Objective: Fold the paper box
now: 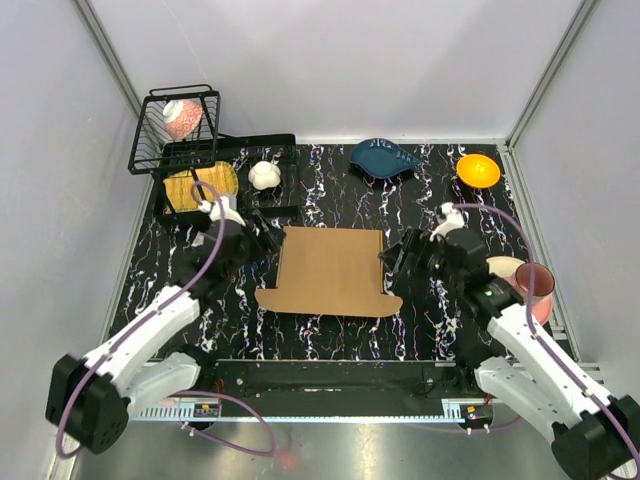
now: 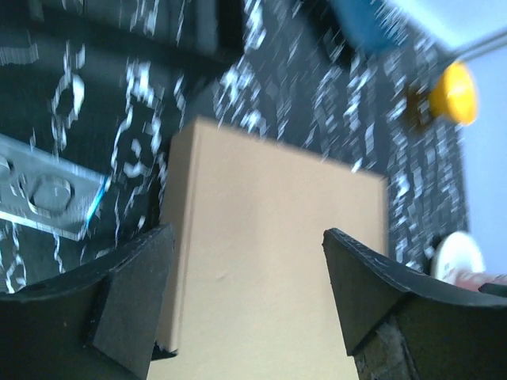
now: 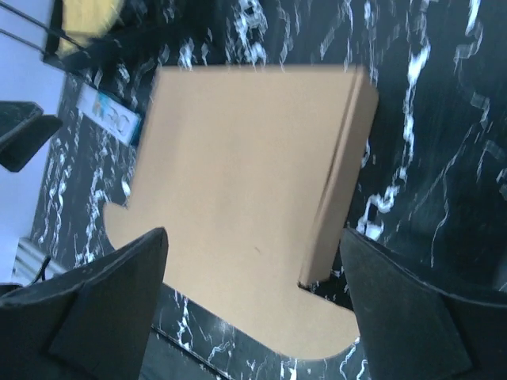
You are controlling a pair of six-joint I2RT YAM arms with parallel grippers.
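From above, the paper box (image 1: 332, 270) lies flat in the middle of the black marbled tabletop (image 1: 330, 190), a brown sheet whose near edge widens into a rounded flap on each side. The left hand (image 1: 262, 240) sits at the sheet's far left corner and the right hand (image 1: 398, 258) at its right edge; from here I cannot tell whether either touches it. At the far left stands a wire basket (image 1: 175, 130) holding a pink and white ball (image 1: 183, 117), with a yellow thing (image 1: 200, 185) and a small white object (image 1: 264, 175) nearby. A blue dish (image 1: 385, 158) and an orange bowl (image 1: 478, 170) lie along the far side. A pink cup (image 1: 535, 285) stands by the right arm.

In the left wrist view, the left hand (image 2: 245, 269) is spread wide, its two dark fingers (image 2: 131, 301) well apart with nothing between them. The paper box (image 2: 277, 237) fills the gap behind them, lying on the tabletop. The picture is blurred. The orange bowl (image 2: 454, 93) shows at the upper right.

In the right wrist view, the right hand (image 3: 253, 277) is likewise wide and holds nothing. The paper box (image 3: 238, 182) lies beneath it, with a narrow side strip (image 3: 341, 174) set off by a crease along its right edge and a rounded flap at the bottom.
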